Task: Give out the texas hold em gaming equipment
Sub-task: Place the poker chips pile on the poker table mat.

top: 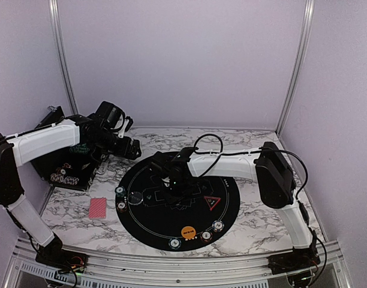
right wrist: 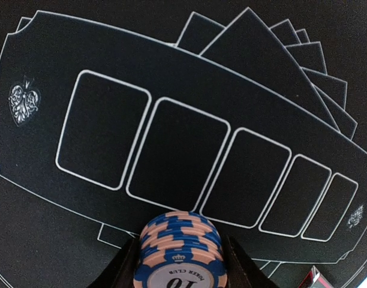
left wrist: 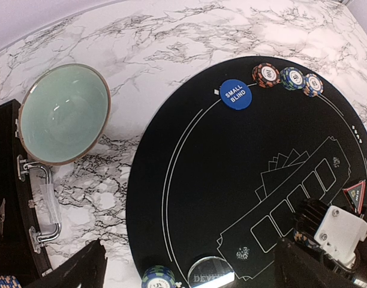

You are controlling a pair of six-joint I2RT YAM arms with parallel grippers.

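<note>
As our right tool (right wrist: 182, 270) opened around the blue-and-pink striped chip stack (right wrist: 179, 240), the black mat's (right wrist: 45, 252) card outlines (right wrist: 177, 153) lay at twelve o'clock.

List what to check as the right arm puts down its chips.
1. Grip: right gripper opening around the chip stack: ok.
2. Chips in the stack aligned, none sliding out: ok.
3. Landing area: black mat ahead of the stack bare, card outlines unoccupied: ok.
4. Gap between stack and mat: cannot tell.
5. Other arm: left gripper open, off the mat, apart from the right gripper: ok.
</note>
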